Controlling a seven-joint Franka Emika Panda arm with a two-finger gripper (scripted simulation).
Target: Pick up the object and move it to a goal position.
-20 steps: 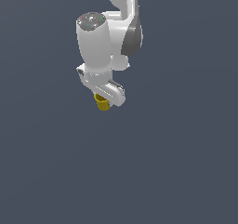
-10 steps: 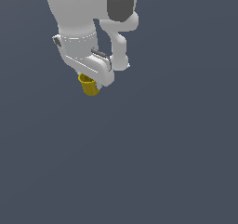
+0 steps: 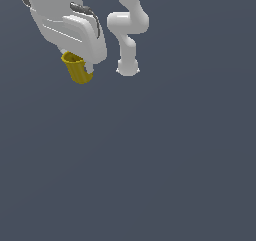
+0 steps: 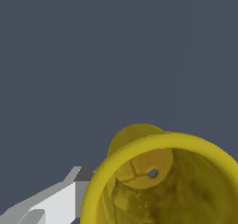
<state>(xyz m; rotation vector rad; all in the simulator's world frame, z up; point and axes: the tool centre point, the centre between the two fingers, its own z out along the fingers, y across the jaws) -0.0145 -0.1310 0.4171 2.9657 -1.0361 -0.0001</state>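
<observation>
Cup (image 4: 162, 181) rim cut off

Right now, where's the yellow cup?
The yellow cup sits upper left in the exterior view, tilted and tucked under the white end effector, clear of the grey floor; the wrist view looks into its open rim.

We see white gripper (image 3: 80, 67) upper left of frame, clamped on tilted yellow cup (image 3: 77, 68); arm base (image 3: 128, 67) beside.

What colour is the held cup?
Mustard yellow cup; the wrist view shows it best.
</observation>
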